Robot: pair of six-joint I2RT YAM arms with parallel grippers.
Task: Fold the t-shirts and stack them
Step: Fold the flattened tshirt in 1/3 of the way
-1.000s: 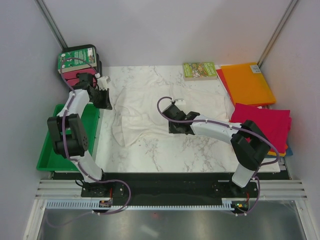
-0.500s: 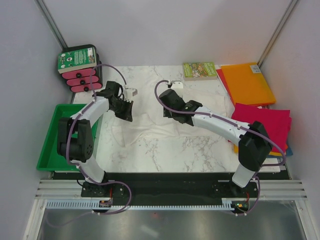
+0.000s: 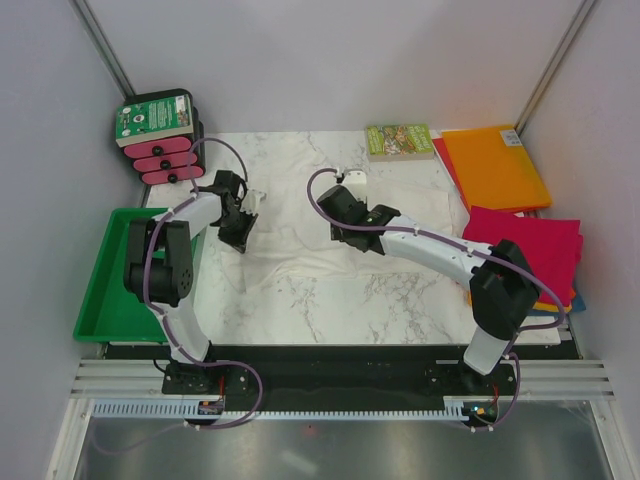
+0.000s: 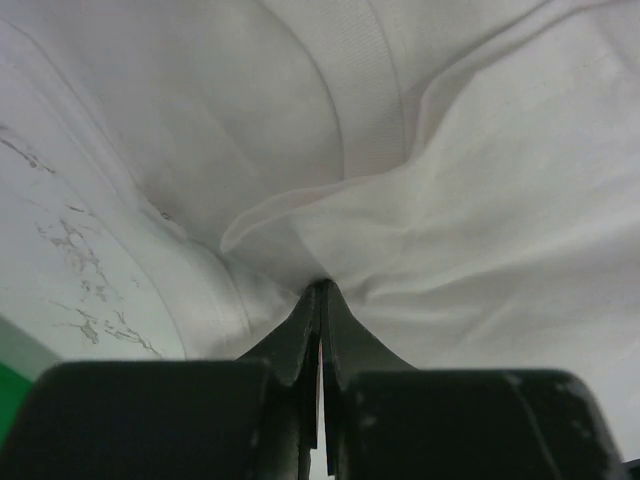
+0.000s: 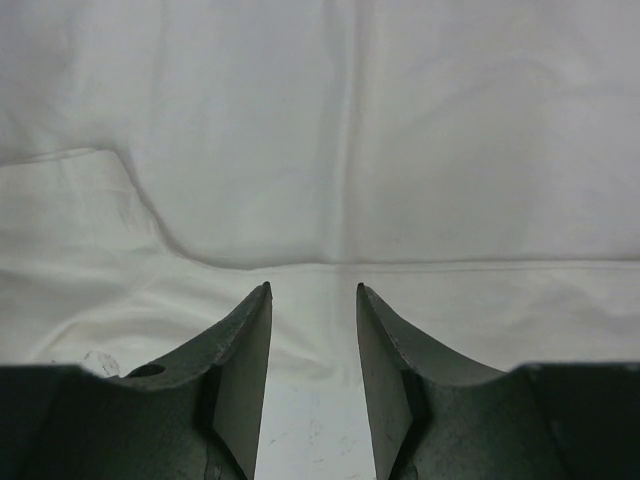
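The white t-shirt [image 3: 300, 245] lies spread and wrinkled on the marble table [image 3: 400, 300]. My left gripper [image 3: 240, 236] is at the shirt's left edge and shut on a pinch of its cloth [image 4: 320, 288], which bunches up at the fingertips. My right gripper [image 3: 338, 228] hovers over the middle of the shirt, open and empty, with a hem [image 5: 450, 266] running just beyond its fingertips [image 5: 262, 296]. A flat orange sheet and a flat magenta sheet lie at the right side.
A green-covered book [image 3: 399, 140] lies at the far edge beside the orange sheet. A green tray [image 3: 105, 300] sits left of the table, with a dark box of pink items [image 3: 158, 135] behind it. Grey walls close in both sides.
My left gripper swung from beside the dark box onto the shirt's left edge and closed on the cloth. My right gripper moved away from the arm bases, further up the shirt.
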